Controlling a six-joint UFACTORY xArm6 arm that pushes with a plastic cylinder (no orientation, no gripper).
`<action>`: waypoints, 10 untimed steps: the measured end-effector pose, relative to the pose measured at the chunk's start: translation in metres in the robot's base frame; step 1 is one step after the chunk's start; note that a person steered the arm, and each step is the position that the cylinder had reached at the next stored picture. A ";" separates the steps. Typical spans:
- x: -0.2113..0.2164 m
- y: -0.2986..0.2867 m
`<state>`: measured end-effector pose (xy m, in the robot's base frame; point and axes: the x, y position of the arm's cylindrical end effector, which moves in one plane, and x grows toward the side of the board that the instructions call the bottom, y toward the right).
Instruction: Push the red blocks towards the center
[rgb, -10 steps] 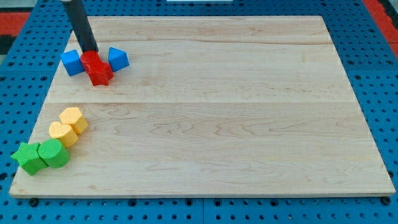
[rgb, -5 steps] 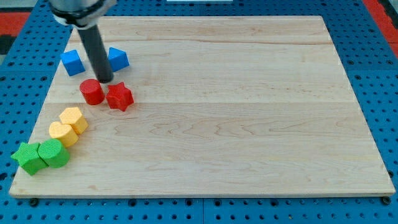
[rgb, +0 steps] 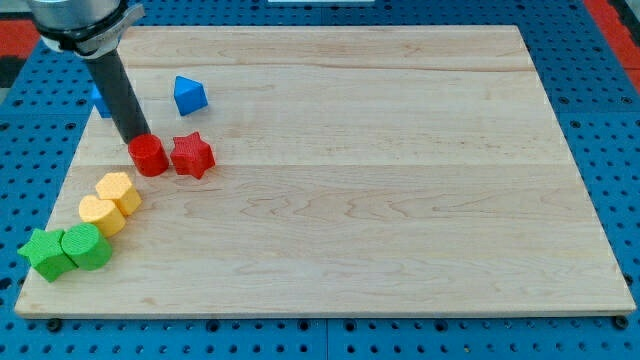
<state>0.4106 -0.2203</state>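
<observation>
A red cylinder (rgb: 150, 156) and a red star block (rgb: 192, 156) sit side by side at the board's left, well left of centre. My tip (rgb: 135, 141) is at the cylinder's upper left edge, touching or nearly touching it. The rod leans up to the view's top left and hides most of one blue block (rgb: 100, 99) behind it.
A blue block (rgb: 189, 95) lies above the red star. Two yellow blocks (rgb: 120, 192) (rgb: 101, 214) and two green blocks (rgb: 86, 247) (rgb: 45, 254) cluster at the lower left corner of the wooden board (rgb: 400, 180).
The rod pushed both red blocks down and right from between the blue blocks, then swung left from between the reds to the cylinder's upper left. The reds hardly moved in the last half second.
</observation>
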 end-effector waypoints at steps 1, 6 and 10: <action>0.019 0.000; 0.047 0.054; 0.025 -0.038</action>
